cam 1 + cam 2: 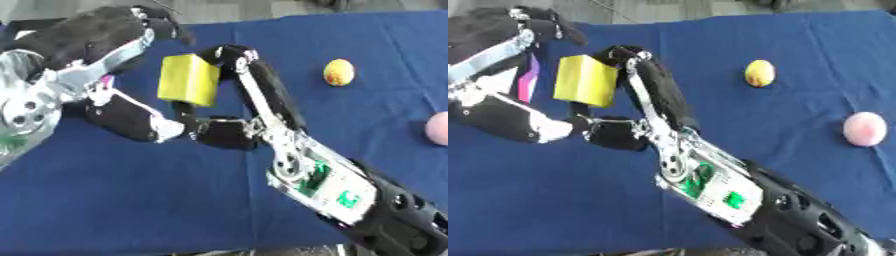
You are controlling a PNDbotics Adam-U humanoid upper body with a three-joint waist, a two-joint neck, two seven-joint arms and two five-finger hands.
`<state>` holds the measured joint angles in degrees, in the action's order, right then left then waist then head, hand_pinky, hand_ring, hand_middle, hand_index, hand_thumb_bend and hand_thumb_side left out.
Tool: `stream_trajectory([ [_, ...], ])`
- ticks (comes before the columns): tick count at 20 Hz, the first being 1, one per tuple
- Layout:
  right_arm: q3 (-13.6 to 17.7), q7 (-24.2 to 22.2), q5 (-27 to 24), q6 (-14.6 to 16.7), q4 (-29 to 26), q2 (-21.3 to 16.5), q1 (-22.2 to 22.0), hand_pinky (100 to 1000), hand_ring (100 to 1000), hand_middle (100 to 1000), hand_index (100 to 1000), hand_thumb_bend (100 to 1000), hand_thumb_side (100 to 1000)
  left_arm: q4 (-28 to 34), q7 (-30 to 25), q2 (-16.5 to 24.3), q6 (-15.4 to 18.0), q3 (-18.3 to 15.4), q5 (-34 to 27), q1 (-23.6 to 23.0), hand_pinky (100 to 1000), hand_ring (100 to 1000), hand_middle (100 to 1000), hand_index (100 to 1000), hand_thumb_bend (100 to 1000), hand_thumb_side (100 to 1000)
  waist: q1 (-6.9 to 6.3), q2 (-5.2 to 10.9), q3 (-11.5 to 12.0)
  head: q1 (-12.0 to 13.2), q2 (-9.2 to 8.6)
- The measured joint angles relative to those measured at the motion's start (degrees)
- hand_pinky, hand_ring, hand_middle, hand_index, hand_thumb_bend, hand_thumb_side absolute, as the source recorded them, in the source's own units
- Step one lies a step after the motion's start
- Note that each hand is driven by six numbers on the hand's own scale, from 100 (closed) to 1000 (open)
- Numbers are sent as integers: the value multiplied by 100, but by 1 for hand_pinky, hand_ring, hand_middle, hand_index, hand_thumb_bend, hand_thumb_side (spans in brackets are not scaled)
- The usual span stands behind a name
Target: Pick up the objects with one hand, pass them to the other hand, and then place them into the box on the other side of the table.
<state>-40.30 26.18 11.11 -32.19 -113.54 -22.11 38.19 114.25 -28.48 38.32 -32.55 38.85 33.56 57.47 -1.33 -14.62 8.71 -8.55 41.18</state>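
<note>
Yellow block (pixel 187 79), boxy, plain, upright.

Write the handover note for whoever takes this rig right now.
Right hand: fingers curled round the yellow block, held above the blue table.
Left hand: right beside the block, fingers around it; contact cannot be told.
Yellow-red ball and pink ball lie on the table to the right.
Done: block picked up, handover under way.
Left: finish the pass, box the block, then both balls. No box in view.
</note>
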Motion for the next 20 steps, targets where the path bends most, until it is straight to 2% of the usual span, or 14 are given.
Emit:
stream_trajectory([
  [11, -37, -45, 67, 147, 0, -56, -68, 691, 560, 451, 520, 100, 100, 0, -105, -5, -27, 1, 246, -1, 825, 825, 782, 835, 340, 415, 6, 0, -1, 48, -17],
  [15, -39, -33, 100, 159, 0, -78, -75, 692, 561, 451, 520, 100, 100, 2, -208, -6, 1, 4, 282, -2, 827, 825, 783, 835, 368, 365, 6, 0, -5, 72, -18],
  [20, -39, -33, 142, 205, 0, -85, -87, 692, 560, 450, 519, 100, 100, -2, -381, -6, 72, 5, 357, -2, 828, 827, 787, 840, 374, 346, 6, 0, -11, 72, -18],
])
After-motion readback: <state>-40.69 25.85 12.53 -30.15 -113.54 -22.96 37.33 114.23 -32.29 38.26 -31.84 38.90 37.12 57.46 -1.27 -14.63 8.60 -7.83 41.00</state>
